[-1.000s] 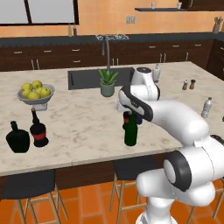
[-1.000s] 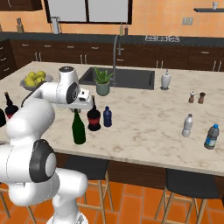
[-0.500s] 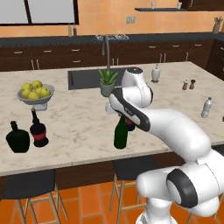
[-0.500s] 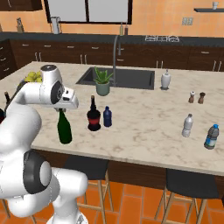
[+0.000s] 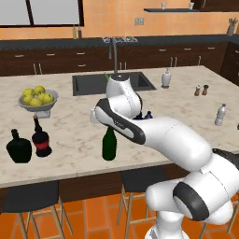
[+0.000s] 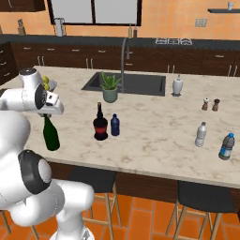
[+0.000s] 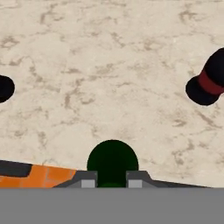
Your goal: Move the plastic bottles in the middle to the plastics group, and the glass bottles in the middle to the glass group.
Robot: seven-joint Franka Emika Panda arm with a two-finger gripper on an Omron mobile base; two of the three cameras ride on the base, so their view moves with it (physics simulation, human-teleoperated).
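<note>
The fingers are pinching the neck of the green wine bottle, which hangs upright over the near part of the marble surface. To its left stand the squat black-green flask and a red-labelled round bottle, close together. Another red-labelled bottle and the small dark-blue bottle stand side by side mid-surface; the clear bottle stands far right.

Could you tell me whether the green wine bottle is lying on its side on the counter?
No, the green wine bottle stands upright, its neck up in the gripper.
</note>
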